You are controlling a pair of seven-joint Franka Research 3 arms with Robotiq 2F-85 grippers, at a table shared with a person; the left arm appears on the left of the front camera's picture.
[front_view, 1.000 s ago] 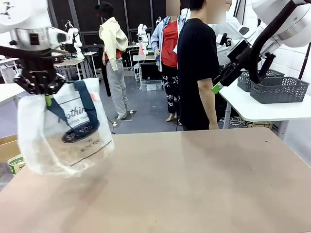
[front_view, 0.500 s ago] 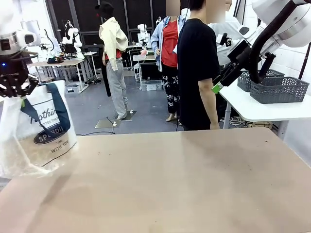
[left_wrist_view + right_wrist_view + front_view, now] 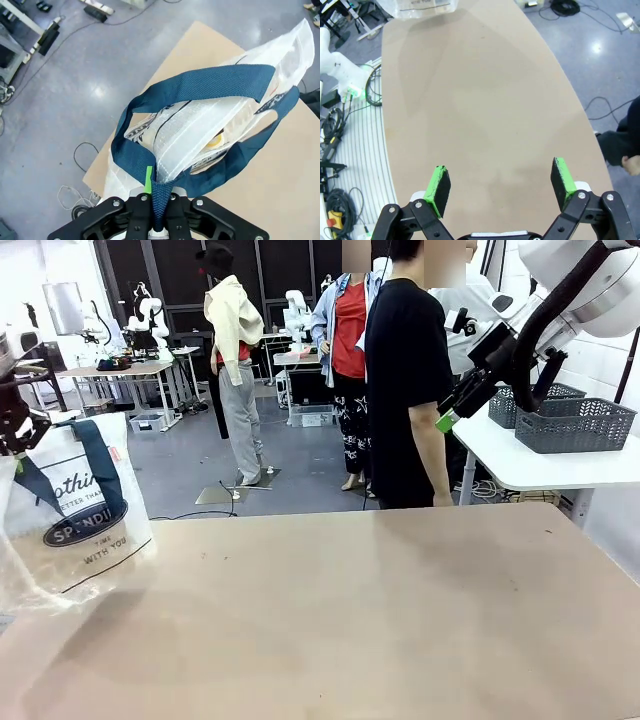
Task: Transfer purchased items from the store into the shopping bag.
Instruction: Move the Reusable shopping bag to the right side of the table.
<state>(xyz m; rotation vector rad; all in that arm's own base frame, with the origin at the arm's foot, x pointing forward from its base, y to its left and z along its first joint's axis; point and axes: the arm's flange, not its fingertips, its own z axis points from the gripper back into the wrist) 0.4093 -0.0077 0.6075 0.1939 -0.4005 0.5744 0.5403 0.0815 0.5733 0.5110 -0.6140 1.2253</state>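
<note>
Left pincer (image 3: 152,220) clamped on one navy strap of the shopping bag (image 3: 70,520), which hangs at the worktop's (image 3: 380,620) far-left corner, mouth up; right pincer (image 3: 500,187) gaping, empty, high at far right, well apart from bag.

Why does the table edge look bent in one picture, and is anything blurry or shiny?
Right wrist view: the wide lens bows the table edge, and a lamp glints off the floor. Front view: the shopping bag looks softly smeared. Left wrist view: the bag's strap is sharp.
</note>
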